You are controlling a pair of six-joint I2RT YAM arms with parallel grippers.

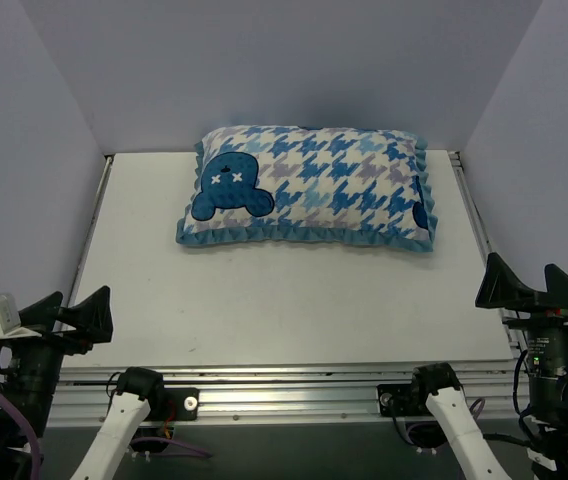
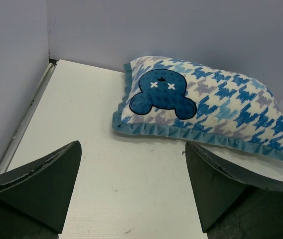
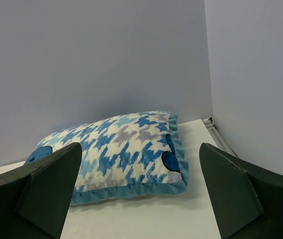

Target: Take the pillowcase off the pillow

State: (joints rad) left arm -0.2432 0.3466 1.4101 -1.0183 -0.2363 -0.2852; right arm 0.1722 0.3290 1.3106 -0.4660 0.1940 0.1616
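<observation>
Pillowcase [image 1: 309, 190] lies flat on the table [image 1: 264, 300], toward the far side and close to the back wall [image 1: 294, 60], long axis running L-R. Houndstooth side is up, blue/white w/ some grey-lilac bits. The dark blue bear patch [image 1: 229, 185] sits at its left end, w/ two small white x marks on the head. Part of a 2nd dark blue patch [image 1: 421, 215] shows at the right end. Ruffled light-blue edging [image 1: 304, 236] runs along the near edge and both ends. The cover looks plump and filled. The pillow itself is hidden inside, no white cushion showing.

Left claw [image 1: 69, 310] is at the near-left corner, off the table edge, fingers spread wide, nothing btwn them. Right claw [image 1: 524, 285] is at the near-right corner, also spread wide and holding nothing. Both are well apart from the pillowcase, and each wrist cam sees it beyond its own fingers.
</observation>
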